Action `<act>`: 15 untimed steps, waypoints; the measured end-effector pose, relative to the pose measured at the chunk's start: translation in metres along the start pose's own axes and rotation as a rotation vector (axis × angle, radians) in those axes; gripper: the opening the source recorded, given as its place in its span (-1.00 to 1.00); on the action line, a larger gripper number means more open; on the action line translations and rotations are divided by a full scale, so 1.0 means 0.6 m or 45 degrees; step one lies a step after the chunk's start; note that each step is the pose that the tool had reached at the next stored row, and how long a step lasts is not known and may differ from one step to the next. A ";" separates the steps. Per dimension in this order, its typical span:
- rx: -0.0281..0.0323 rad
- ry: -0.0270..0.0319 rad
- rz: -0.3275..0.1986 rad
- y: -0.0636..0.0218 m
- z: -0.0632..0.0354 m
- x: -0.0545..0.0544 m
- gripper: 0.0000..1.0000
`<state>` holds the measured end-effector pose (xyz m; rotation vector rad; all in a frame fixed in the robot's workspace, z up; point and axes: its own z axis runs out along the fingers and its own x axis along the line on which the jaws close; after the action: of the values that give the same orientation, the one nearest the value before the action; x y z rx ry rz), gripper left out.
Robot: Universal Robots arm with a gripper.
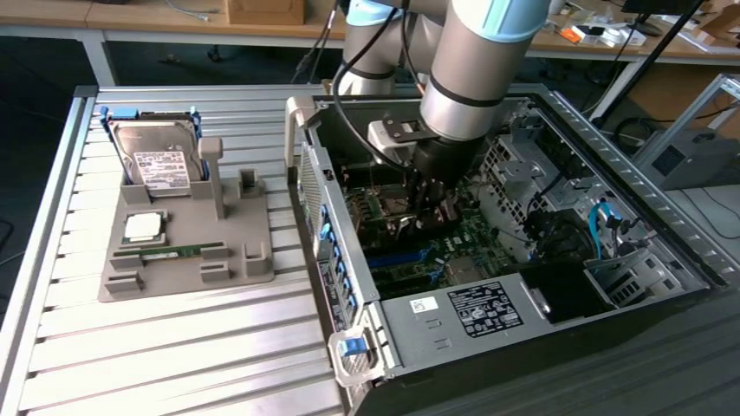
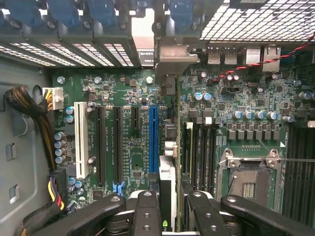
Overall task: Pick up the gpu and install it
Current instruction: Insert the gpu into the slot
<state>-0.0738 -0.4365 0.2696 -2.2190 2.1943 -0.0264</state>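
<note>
Tool: we see the black-fingered tool [image 2: 167, 209] lowered inside the open dark metal computer case [image 1: 647, 217], its fingers [image 2: 147, 211] closed on the thin flat gpu card with the silver metal end bracket [image 2: 168, 147].
Arm: the grey and light-blue robot arm [image 1: 474, 61] reaches down into the case from above; its wrist sits over the green motherboard [image 1: 457, 238].
Gpu position: in the wrist view we see the card edge-on, running from between the fingers toward the rear wall of the case, its bracket [image 2: 170, 54] up against the slot openings there.
Gpu relation to slots: the card stands just beside the long blue expansion slot [image 2: 153, 140]; we cannot tell whether it is seated.
Motherboard details: a white slot [image 2: 81, 142], two black slots [image 2: 109, 145] and an empty processor socket [image 2: 248, 179] are visible.
Bench: the ribbed aluminium bench [image 1: 173, 347] carries the case and a grey plastic parts holder [image 1: 185, 251].
Holder contents: a silver hard drive with a white label [image 1: 156, 156], a square silver processor [image 1: 144, 227] and a small green RAM stick [image 1: 179, 252].
</note>
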 end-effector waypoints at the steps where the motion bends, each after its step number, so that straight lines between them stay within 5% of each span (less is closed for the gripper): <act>1: 0.0000 -0.0001 0.000 0.000 0.001 0.000 -0.47; 15: 0.0000 0.0001 0.000 0.002 0.006 0.000 -0.47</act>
<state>-0.0748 -0.4365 0.2660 -2.2190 2.1944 -0.0265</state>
